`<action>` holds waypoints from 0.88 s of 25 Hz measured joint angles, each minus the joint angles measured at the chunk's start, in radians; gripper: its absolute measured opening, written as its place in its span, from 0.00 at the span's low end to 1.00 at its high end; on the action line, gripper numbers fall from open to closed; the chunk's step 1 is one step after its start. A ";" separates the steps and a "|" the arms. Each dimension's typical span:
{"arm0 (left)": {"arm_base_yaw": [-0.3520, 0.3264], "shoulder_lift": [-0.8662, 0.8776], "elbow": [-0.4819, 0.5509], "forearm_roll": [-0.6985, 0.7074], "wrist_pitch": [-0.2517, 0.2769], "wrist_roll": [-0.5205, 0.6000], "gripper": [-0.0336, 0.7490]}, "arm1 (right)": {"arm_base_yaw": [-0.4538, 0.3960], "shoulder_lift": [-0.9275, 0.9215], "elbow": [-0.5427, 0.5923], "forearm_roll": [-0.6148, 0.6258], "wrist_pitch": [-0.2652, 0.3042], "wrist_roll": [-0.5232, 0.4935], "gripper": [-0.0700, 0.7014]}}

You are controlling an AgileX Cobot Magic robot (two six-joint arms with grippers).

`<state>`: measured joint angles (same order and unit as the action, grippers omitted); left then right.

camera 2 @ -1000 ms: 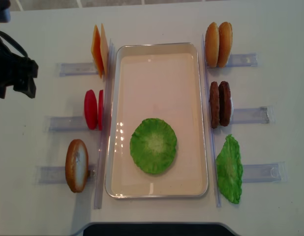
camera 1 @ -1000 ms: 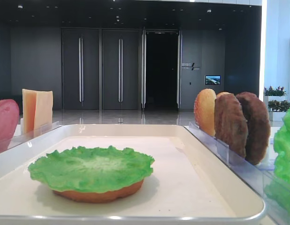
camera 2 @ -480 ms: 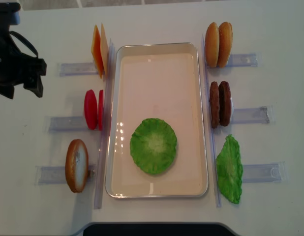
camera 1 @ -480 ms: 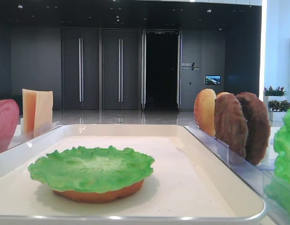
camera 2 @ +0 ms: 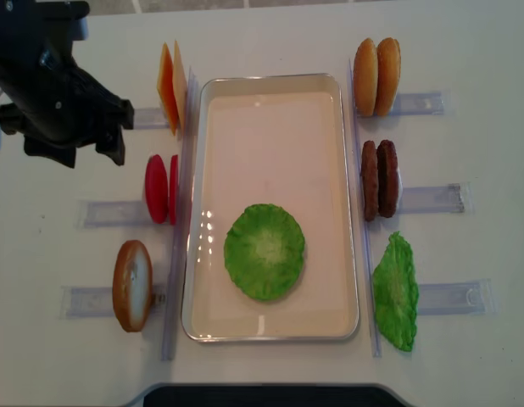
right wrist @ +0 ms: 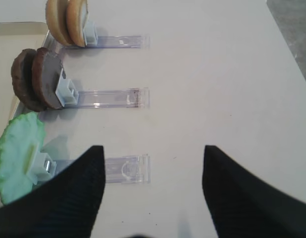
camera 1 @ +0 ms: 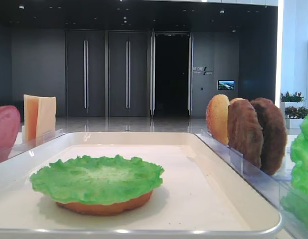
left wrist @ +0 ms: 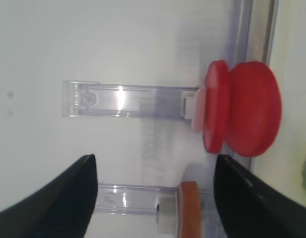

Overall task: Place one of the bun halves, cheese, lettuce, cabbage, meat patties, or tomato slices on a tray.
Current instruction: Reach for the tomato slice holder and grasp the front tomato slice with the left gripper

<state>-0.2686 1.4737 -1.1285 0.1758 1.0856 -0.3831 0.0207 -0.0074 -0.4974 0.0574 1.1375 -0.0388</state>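
Low front view: a lettuce leaf (camera 1: 97, 178) lies on a flat bun half (camera 1: 105, 204) inside the white tray (camera 1: 233, 196); cheese slices (camera 1: 39, 117) stand at left, meat patties (camera 1: 256, 132) at right; dark doors (camera 1: 126, 73) close off the room behind. Right wrist view: the right gripper (right wrist: 154, 191) hangs over bare white tabletop (right wrist: 217, 74), jaws spread and holding nothing, the patties and a second leaf (right wrist: 17, 153) well off to its left. Left wrist view: the left gripper (left wrist: 155, 198) has its jaws wide apart and empty, the tomato slices (left wrist: 242, 114) upright in a clear holder (left wrist: 128, 100) just ahead. Overhead view: the left gripper sits beside the cheese, just above the tomato slices, apart from the tray.
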 joint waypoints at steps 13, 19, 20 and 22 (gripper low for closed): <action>-0.173 0.100 -0.008 -0.030 -0.036 -0.107 0.75 | 0.003 0.000 0.000 0.008 0.000 0.000 0.66; -0.190 0.168 -0.008 -0.051 -0.066 -0.116 0.75 | 0.003 0.000 0.000 0.012 0.000 0.000 0.66; -0.190 0.173 -0.008 -0.051 -0.071 -0.116 0.75 | 0.003 0.000 0.000 0.012 0.000 0.000 0.66; -0.190 0.176 -0.008 -0.051 -0.090 -0.116 0.75 | 0.003 0.000 0.000 0.012 0.000 0.000 0.66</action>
<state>-0.4583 1.6499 -1.1360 0.1248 0.9957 -0.4992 0.0241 -0.0074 -0.4974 0.0692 1.1375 -0.0388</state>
